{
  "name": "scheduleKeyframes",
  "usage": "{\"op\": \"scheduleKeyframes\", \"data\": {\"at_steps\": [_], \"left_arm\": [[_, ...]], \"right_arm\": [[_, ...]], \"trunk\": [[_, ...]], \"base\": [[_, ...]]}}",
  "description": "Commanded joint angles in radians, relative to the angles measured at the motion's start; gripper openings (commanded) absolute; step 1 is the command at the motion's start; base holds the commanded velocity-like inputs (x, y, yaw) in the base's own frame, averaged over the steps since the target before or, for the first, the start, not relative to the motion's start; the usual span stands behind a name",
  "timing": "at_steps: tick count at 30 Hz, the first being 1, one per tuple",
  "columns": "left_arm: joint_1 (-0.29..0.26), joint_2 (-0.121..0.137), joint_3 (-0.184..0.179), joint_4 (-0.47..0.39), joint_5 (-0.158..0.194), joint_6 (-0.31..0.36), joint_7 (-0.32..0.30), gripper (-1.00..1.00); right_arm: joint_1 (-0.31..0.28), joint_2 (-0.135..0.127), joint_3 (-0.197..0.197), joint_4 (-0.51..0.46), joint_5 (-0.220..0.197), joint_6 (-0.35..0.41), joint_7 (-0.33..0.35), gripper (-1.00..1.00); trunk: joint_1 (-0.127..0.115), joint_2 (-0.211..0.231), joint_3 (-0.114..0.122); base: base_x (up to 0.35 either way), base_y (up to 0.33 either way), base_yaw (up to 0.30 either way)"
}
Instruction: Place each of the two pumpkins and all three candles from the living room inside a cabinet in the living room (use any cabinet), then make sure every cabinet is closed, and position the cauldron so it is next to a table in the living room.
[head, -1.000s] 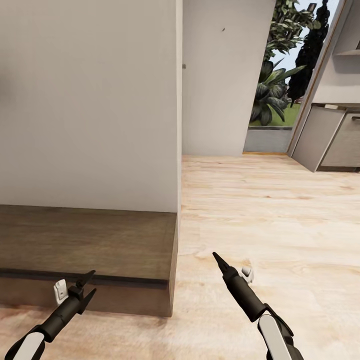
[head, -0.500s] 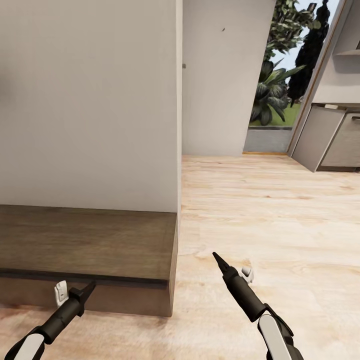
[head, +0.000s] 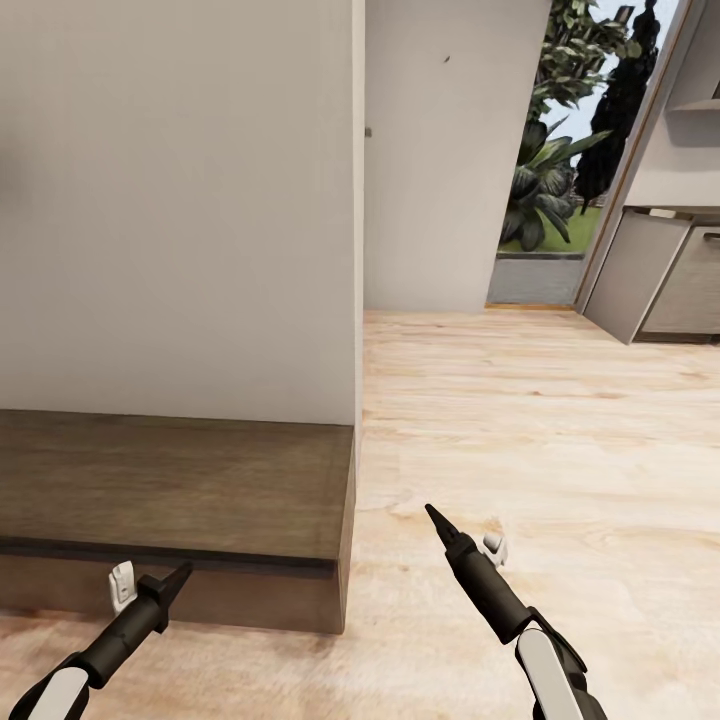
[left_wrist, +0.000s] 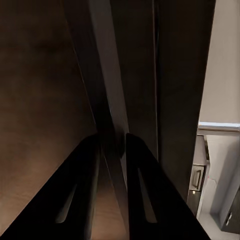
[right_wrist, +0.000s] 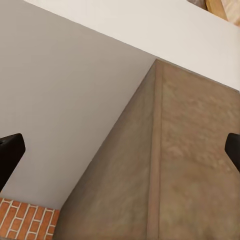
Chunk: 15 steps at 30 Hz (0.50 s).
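Two hands: left hand (head: 180, 574) pinching cabinet (head: 200, 490) edge; right hand (head: 432, 514) spread.

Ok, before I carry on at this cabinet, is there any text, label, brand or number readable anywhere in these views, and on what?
None: no words, labels, brands or numbers can be read in any of the views.
The dark wood cabinet, the white wall and the wood floor are all plain.
The grey kitchen units by the doorway carry no visible markings.
The left end effector and right end effector show no lettering either.
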<state>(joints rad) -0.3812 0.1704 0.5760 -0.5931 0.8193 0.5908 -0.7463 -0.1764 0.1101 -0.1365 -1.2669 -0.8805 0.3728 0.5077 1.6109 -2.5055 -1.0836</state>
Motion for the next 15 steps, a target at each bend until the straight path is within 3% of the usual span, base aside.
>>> {"op": "scheduleKeyframes", "data": {"at_steps": [1,15], "left_arm": [[-0.001,0.0,0.001,-0.002,0.02,0.011,-0.006,-1.0],[-0.001,-0.001,0.0,-0.002,0.019,0.009,-0.004,-1.0]], "right_arm": [[0.0,0.0,0.0,0.0,0.0,0.0,0.0,1.0],[0.0,0.0,0.0,0.0,0.0,0.0,0.0,1.0]], "trunk": [[0.0,0.0,0.0],[0.0,0.0,0.0]], "base": [[0.0,0.0,0.0],[0.0,0.0,0.0]]}}
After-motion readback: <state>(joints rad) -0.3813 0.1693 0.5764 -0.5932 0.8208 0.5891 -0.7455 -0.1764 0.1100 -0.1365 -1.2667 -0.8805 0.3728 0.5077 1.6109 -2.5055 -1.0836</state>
